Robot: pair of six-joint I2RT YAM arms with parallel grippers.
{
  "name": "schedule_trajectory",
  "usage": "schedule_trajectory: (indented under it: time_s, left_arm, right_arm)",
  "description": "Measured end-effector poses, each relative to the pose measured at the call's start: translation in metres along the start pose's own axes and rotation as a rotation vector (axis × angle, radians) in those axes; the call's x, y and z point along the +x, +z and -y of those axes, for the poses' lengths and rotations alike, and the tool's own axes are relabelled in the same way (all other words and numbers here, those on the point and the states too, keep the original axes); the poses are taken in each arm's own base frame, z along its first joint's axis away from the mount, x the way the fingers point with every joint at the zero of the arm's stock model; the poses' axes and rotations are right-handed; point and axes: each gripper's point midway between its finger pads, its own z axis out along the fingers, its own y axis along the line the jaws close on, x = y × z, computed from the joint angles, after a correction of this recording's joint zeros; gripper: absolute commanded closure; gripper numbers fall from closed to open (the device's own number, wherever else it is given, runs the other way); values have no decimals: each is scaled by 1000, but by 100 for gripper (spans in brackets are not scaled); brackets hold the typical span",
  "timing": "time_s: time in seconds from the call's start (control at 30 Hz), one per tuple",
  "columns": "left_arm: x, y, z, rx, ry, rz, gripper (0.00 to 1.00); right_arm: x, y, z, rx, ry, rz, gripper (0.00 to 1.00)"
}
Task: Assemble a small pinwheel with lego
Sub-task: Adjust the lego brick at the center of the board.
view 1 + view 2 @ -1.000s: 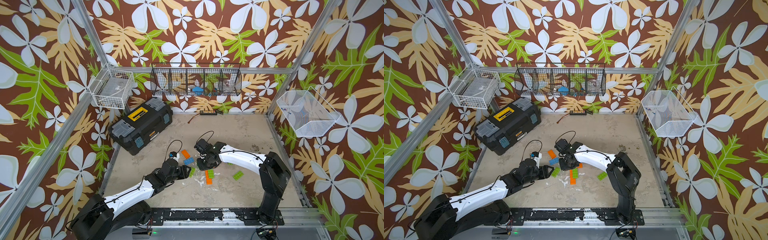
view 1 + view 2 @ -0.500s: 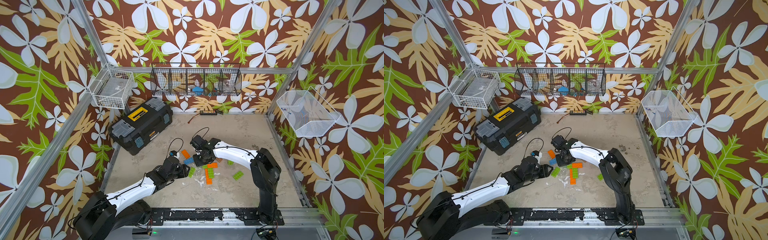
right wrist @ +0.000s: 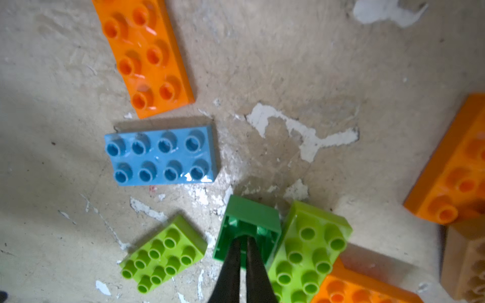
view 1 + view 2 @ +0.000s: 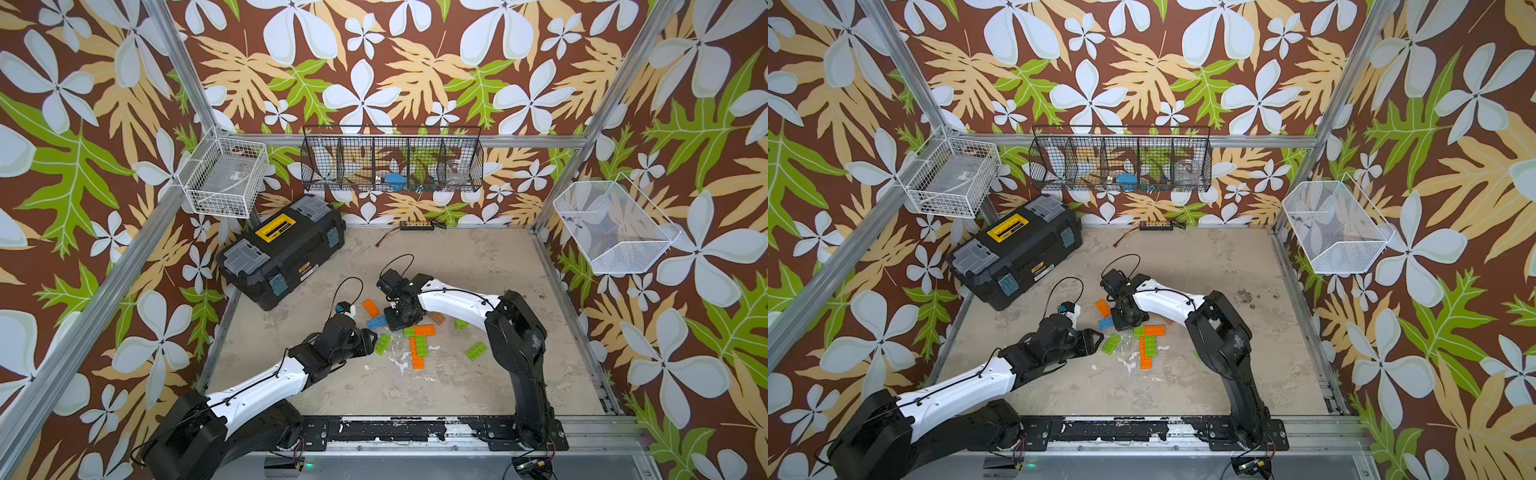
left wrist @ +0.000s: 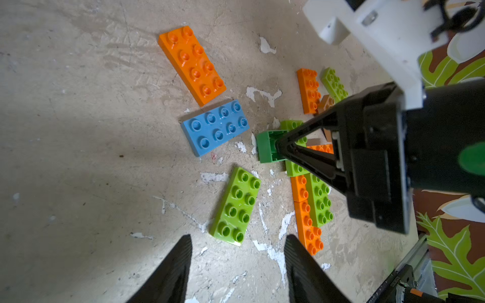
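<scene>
walls: brown floral wallpaper (image 4: 374, 62) | floor (image 4: 457, 266): scuffed beige | black toolbox (image 4: 282, 249) | back wall: wire rack (image 4: 392, 160)

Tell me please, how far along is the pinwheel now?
Done: a cluster of orange and lime pieces looks joined. In hand: the right fingers are shut on the dark green square, beside that cluster. To do: a blue brick, an orange plate and a lime brick lie loose; the left fingers are open, empty.

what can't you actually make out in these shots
- dark green brick: stud side turned away in both wrist views; right gripper mostly covers it in both top views
- tan brick: cut off by the right wrist view's edge, blurred
- black wire basket contents: too small, behind mesh, in both top views
</scene>
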Motion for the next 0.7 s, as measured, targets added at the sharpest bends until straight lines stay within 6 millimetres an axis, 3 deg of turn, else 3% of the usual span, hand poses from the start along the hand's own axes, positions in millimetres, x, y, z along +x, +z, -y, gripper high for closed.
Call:
schedule_trajectory:
  time_s: [0.17,0.33,0.53,0.7]
  left_arm:
    - [1,-3,-3,-4,-2,3,41]
    - [5,-3,-8,-22,-3,-7,39]
    - [6,9,-9,-67,19,-54,40]
    - [4,31,0,-83,78,-121,40]
  right_arm:
    - [-25,0,-5,-10,-4,32,87]
    - [-40,-18,-9,-23,-17,80,83]
    - [-15,-47,2,-31,-36,102,82]
    - [3,-81,25,-42,-5,170,82]
